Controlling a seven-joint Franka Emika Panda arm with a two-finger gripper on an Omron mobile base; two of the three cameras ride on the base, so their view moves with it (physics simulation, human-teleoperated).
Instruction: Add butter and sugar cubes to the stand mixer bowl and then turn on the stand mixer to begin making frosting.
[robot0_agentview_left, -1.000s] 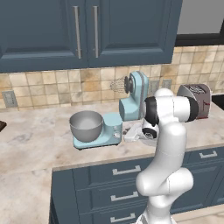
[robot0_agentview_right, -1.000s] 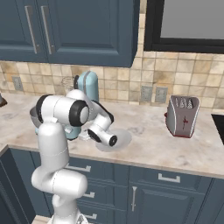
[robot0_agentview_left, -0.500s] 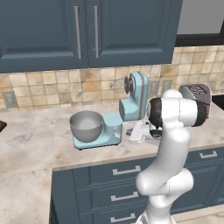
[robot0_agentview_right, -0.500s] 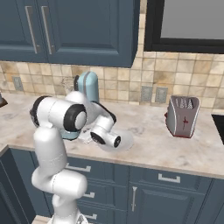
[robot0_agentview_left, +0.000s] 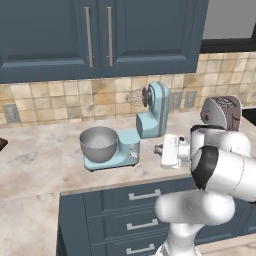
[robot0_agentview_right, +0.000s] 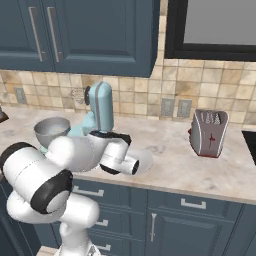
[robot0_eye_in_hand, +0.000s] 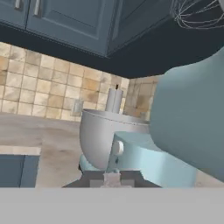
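Bench (robot0_agentview_left: 45, 155): I see pale marbled stone over dark blue drawers (robot0_agentview_left: 145, 196); tan tiled wall and blue cupboards (robot0_agentview_left: 95, 35) behind
Stand mixer (robot0_agentview_left: 150, 112): on the bench, head tilted up; stand mixer bowl (robot0_agentview_left: 98, 144) on its base
Toaster (robot0_agentview_right: 209, 132): well to the right
Hand (robot0_eye_in_hand: 112, 178): clenched on something small and pale; what, I cannot tell

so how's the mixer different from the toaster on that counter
The stand mixer is light blue; the toaster is silver with a dark red rim at its base. The stand mixer is taller, its head tilted back with a wire whisk showing, and has a grey stand mixer bowl on its base; the toaster is a squat, closed box. Both stand on the counter by the tiled wall.
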